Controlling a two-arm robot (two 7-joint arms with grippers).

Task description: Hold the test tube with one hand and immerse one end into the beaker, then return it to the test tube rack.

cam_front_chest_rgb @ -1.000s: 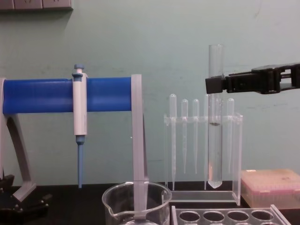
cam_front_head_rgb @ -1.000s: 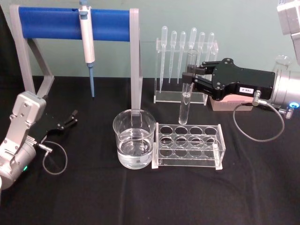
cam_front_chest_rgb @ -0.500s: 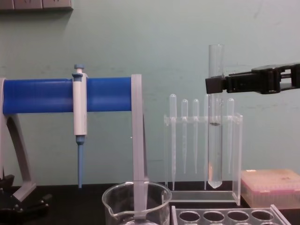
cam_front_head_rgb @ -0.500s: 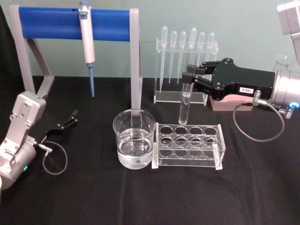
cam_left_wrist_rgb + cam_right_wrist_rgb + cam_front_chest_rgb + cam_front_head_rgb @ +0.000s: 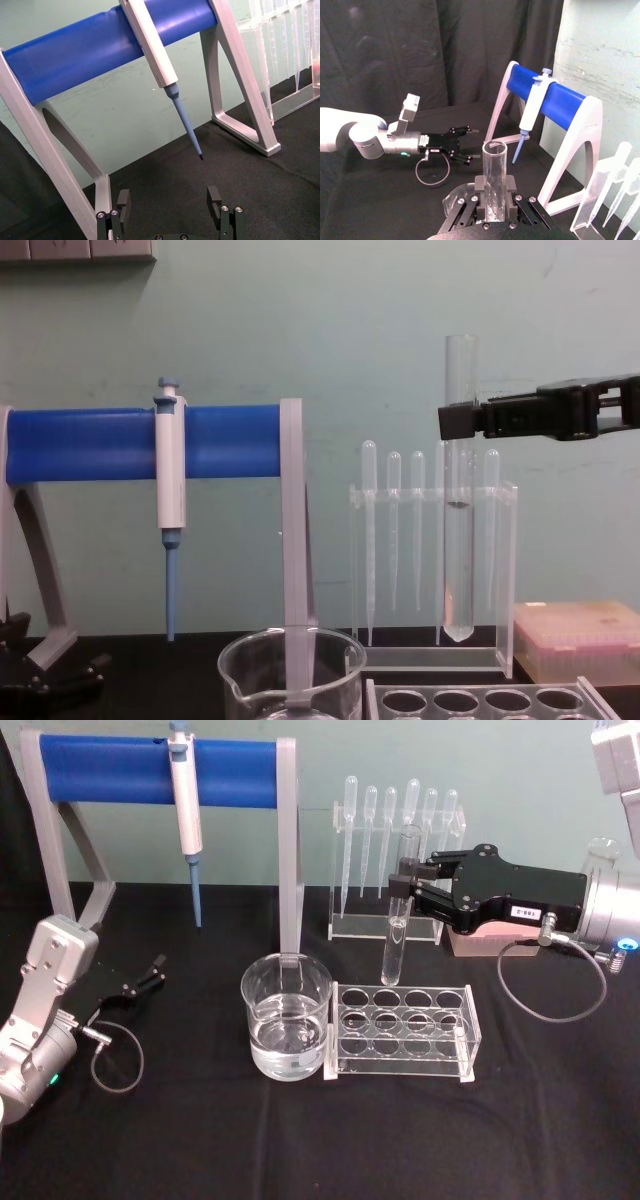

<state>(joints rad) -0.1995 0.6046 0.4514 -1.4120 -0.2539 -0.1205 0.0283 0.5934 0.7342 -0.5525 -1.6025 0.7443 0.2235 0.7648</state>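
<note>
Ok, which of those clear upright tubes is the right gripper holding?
The wide open-rimmed test tube, clamped high up by the right gripper; the thin bulb-topped pipettes stand in their holder behind. The left gripper sits parked far left.

Pale green wall point(image 5: 320, 330) behind a black-clothed table point(image 5: 300, 1140).

Framing the blue stand point(image 5: 160, 770) four ways.
Looking down on it from the front at the head; facing it level and nearer at the chest, sharing its right post and the beaker point(image 5: 262, 1020) beside it; peering up from close below at the left wrist; sighting it from beyond its right end, past the test tube point(image 5: 494, 170), at the right wrist.
</note>
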